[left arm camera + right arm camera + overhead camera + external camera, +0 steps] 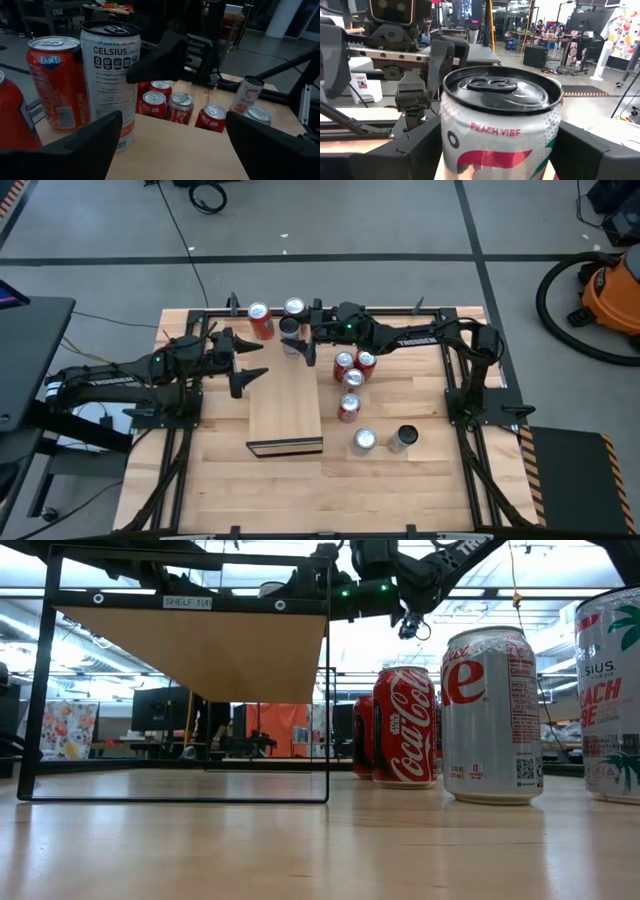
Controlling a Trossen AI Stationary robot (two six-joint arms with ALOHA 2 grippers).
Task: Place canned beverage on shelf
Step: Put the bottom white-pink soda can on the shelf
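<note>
Between the right gripper's (pixel 495 150) closed fingers stands a silver Celsius "Peach Vibe" can (pixel 501 130), at the shelf's (pixel 285 412) twelve o'clock end; left gripper (pixel 243 367) gapes empty at nine.

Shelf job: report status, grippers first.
Right gripper shut on the Celsius can, which stands at the shelf's far end. Left gripper open, hovering over the shelf's left edge. Fanta can beside the Celsius can; nothing blocking.
</note>
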